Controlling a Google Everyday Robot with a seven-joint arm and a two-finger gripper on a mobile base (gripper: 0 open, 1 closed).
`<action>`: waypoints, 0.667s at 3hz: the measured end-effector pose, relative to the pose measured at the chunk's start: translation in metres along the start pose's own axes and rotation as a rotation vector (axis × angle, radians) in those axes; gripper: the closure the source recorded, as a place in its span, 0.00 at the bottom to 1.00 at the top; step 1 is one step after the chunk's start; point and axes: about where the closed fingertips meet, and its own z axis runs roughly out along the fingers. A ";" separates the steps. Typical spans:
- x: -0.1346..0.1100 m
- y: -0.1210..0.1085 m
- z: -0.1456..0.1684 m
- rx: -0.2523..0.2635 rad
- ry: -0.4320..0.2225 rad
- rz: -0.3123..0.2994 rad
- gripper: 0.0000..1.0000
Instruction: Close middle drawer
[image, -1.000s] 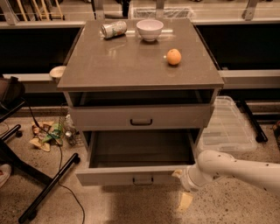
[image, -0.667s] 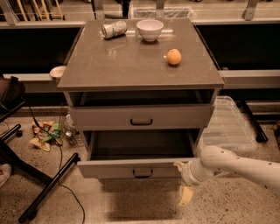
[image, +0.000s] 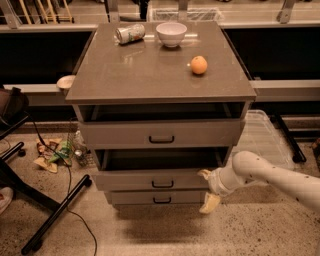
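The middle drawer (image: 162, 179) is the second of three grey drawers, with a low flat front and a small black handle (image: 162, 184). It stands about half open, its front ahead of the bottom drawer (image: 160, 198). My gripper (image: 206, 189) is at the right end of the middle drawer's front, at the end of my white arm (image: 272, 172) that comes in from the right. One fingertip (image: 204, 173) touches the drawer front, the other (image: 209, 203) hangs lower by the bottom drawer.
The top drawer (image: 162, 132) stands a little open. On the cabinet top (image: 150, 75) are a can (image: 130, 33), a white bowl (image: 171, 34) and an orange (image: 199, 65). A clear plastic bin (image: 262, 137) stands right; black chair legs (image: 55, 212) and litter (image: 52, 152) left.
The middle drawer has slid in from wide open to about half open. My gripper has moved in toward the cabinet with its front.
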 end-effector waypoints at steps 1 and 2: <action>0.002 -0.026 0.001 0.016 -0.009 0.001 0.13; 0.005 -0.037 0.003 0.021 -0.013 0.009 0.00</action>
